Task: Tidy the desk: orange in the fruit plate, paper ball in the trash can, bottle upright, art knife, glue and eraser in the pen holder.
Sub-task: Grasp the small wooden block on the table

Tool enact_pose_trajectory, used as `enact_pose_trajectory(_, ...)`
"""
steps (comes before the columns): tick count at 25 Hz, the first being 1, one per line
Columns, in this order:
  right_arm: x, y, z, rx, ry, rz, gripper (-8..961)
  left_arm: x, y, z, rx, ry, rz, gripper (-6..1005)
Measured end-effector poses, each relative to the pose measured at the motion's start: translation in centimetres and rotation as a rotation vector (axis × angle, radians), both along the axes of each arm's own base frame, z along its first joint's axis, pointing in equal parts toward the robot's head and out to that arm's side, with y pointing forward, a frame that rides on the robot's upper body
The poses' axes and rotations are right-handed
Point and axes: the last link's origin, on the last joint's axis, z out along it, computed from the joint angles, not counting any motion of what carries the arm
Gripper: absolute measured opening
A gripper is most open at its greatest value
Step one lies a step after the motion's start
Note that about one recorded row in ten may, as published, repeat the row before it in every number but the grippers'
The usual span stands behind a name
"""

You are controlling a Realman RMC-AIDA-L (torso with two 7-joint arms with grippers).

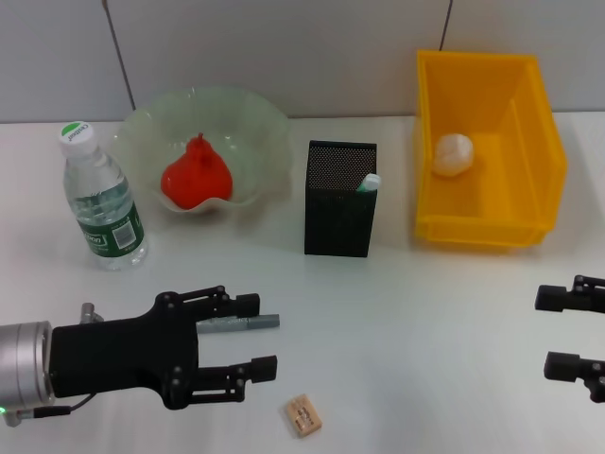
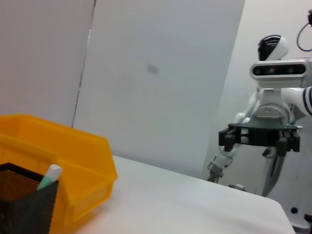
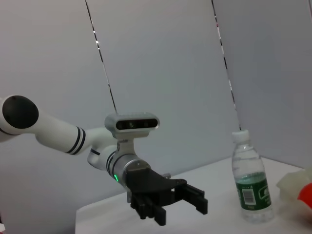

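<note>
Left tool (image 1: 267, 345) over art knife (image 1: 238, 323)

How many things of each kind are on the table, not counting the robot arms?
Containers: 3 (fruit plate, pen holder, yellow trash can)
Bottle: 1 (upright water bottle)
Fruit: 1 (red-orange fruit in the plate)
Paper ball: 1 (paper ball in the can)
Stationery: 3 (glue in the holder, art knife and eraser on the table)
Total: 9

Bare table (image 1: 425, 331) lies open between the left gripper (image 1: 260, 338) and right gripper (image 1: 558, 331); only the eraser (image 1: 302, 415) intrudes.
</note>
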Motion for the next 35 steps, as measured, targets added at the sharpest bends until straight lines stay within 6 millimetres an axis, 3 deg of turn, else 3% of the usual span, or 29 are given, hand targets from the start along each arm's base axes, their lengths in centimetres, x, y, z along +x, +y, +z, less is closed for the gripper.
enact_pose_trajectory(8,0.3,1.0,0.7,0.036,-0.034,-0.031,745,1.1,0.9,0.6,-0.032,0.025,-0.026,782)
enact_pose_trajectory(14,0.1,1.4,1.2,0.057,-0.049,-0.018,745,2.4,2.5,0.5,-0.128,0.146,-0.002,779)
enact_pose_trajectory(17,0.1,1.5,1.2,0.064,-0.054,-0.019,745,3.9,3.9,0.3,-0.189,0.243,0.029,777)
enact_pose_trajectory(24,0.3,1.8,1.8,0.1,-0.071,-0.021,745,7.0,5.2,-0.5,-0.294,0.363,0.073,774)
enact_pose_trajectory(27,0.3,1.9,2.1,0.108,-0.079,-0.02,746,9.4,5.9,-0.8,-0.348,0.474,0.113,772)
enact_pose_trajectory(32,0.4,2.0,2.5,0.127,-0.088,-0.018,745,11.4,6.3,-0.9,-0.367,0.6,0.158,770)
enact_pose_trajectory(35,0.5,2.0,2.7,0.137,-0.089,-0.019,745,11.4,6.3,-0.9,-0.367,0.6,0.158,768)
